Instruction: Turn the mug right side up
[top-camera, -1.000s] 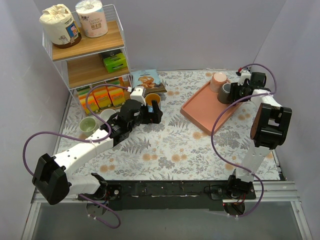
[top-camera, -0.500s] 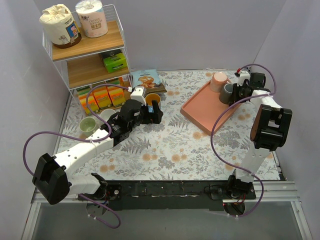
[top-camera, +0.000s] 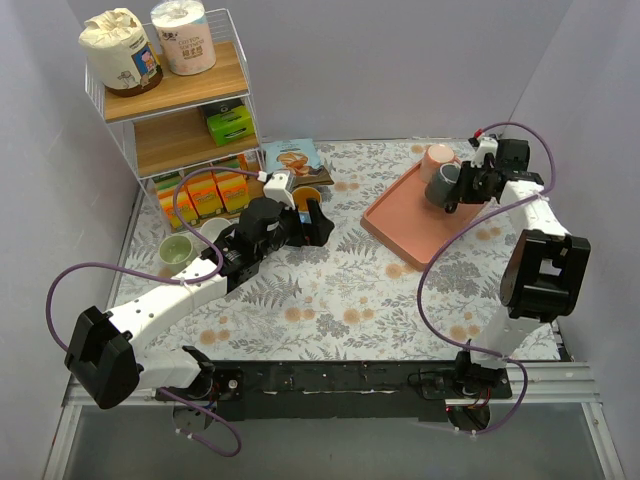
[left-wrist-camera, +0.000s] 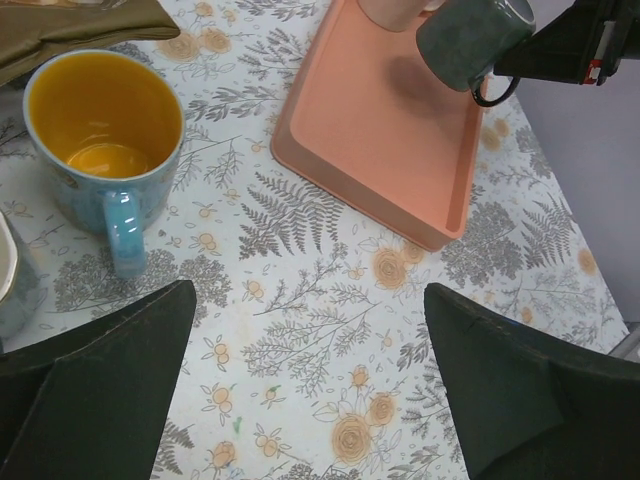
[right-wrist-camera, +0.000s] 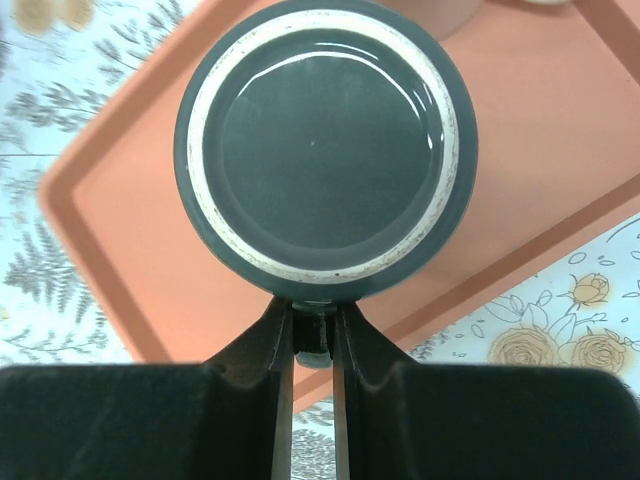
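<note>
We held the grey mug (right-wrist-camera: 325, 150) by its handle in the right tool (right-wrist-camera: 312, 335) over the tray (right-wrist-camera: 130, 250); the left tool (left-wrist-camera: 305, 390) gaped wide.

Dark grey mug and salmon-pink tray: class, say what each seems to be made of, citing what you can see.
Dark grey mug: probably glazed ceramic. Its base gleams with sharp reflections and is ringed by a pale, bare-looking foot. Salmon-pink rectangular tray: likely moulded plastic with a matte finish, judging by its even colour, rounded corners and raised rim, though coated metal cannot be excluded.
</note>
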